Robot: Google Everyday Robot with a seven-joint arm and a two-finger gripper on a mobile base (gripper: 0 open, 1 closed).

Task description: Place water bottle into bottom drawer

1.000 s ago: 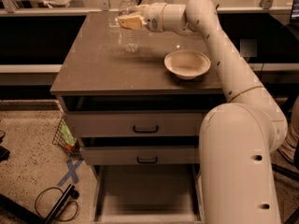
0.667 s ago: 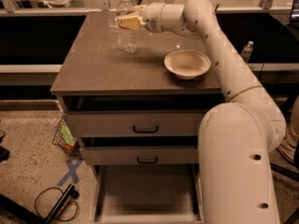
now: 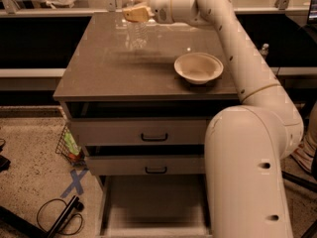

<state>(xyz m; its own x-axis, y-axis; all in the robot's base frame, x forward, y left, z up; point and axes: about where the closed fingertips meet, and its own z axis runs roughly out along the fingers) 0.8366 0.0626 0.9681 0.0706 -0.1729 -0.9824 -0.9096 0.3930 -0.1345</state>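
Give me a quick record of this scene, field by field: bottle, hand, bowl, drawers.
water bottle: upright, at the far side of the cabinet top
hand: at the bottle's upper part
bowl: on the cabinet top, to the right, apart from the bottle
bottom drawer: pulled open
upper drawers: two, black handles

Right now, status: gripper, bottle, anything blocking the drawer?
Gripper at water bottle, upper half, back of the cabinet top. Bottom drawer open, nothing visible inside. Bowl on top, right of bottle, apart from it.
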